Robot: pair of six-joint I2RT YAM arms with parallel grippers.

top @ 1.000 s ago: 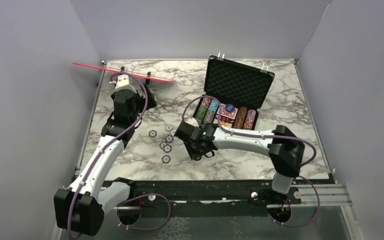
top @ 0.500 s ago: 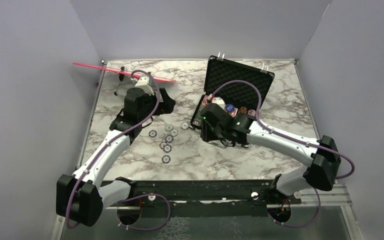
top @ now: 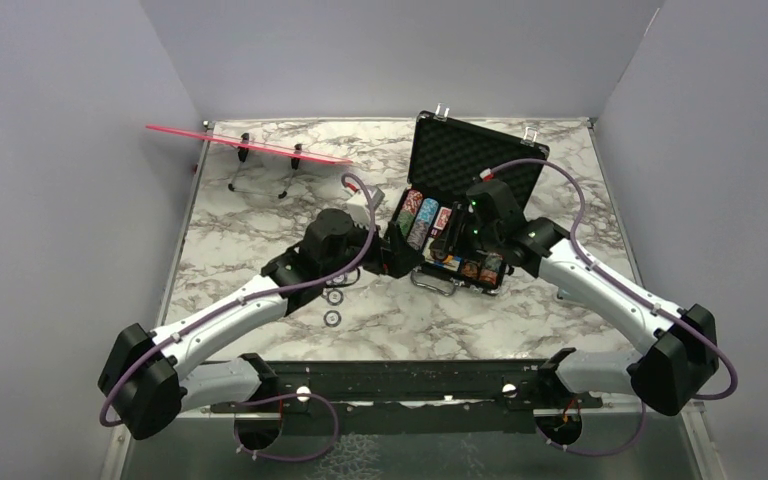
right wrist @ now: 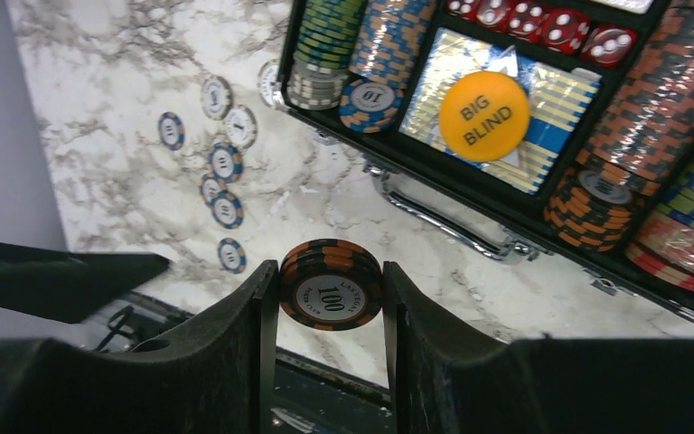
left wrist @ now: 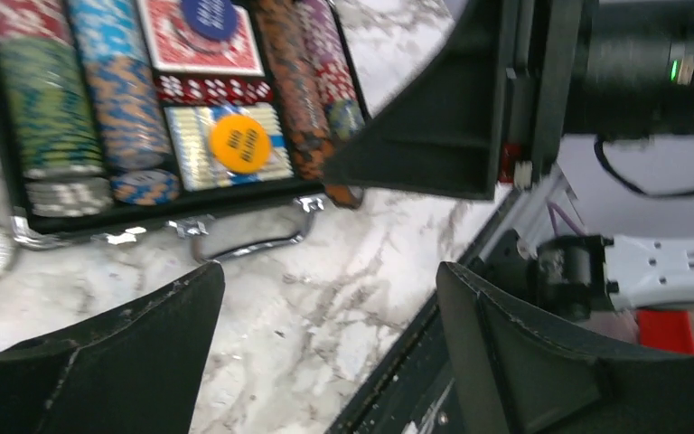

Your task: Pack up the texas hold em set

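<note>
The right gripper (right wrist: pixel 328 271) pinches a stack of orange-black chips (right wrist: pixel 330 298) between its fingers (right wrist: pixel 235 334), above the front part of the open briefcase (top: pixel 475 165). The matching row (right wrist: pixel 660 90), running front to back, lies ahead and rightward in the wrist view. The left gripper (left wrist: pixel 325 280), fingers spread and empty, hovers by the case's left front corner on the bench (right wrist: pixel 506 307).

Black briefcase (top: pixel 460 160) open on marble surface (top: pixel 260 220), foam lid upright, chip rows showing. Both arms reach to it — left tool (top: pixel 392 248) at its front-left corner, right tool (top: pixel 455 240) over the tray. Loose chips (top: pixel 332 318) nearby; pink strip (top: pixel 250 145) far left.
</note>
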